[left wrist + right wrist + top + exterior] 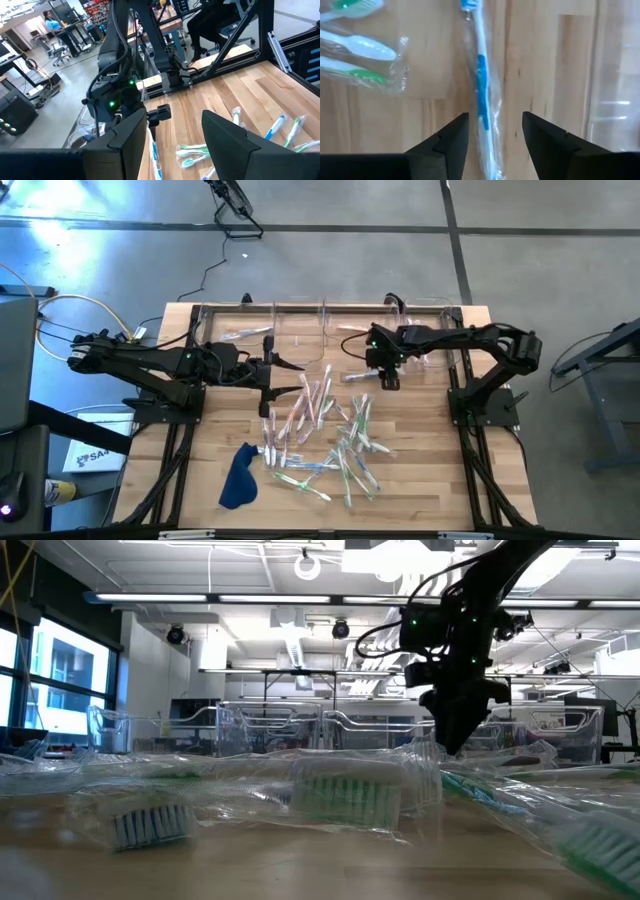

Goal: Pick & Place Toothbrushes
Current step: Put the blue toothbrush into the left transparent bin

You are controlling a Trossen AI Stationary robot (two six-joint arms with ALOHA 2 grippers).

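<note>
one blue toothbrush (pixel 481 75) on table, lying between spread right end effector (pixel 495 132) fingers, unheld

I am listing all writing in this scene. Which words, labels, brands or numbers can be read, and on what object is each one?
White sheet on the floor left of the table: dark print, too small and blurred to read.
Toothbrushes and their clear wrappers: no readable text in any view.
Shelves in the room behind: coloured items, nothing legible.
No other text visible.
</note>
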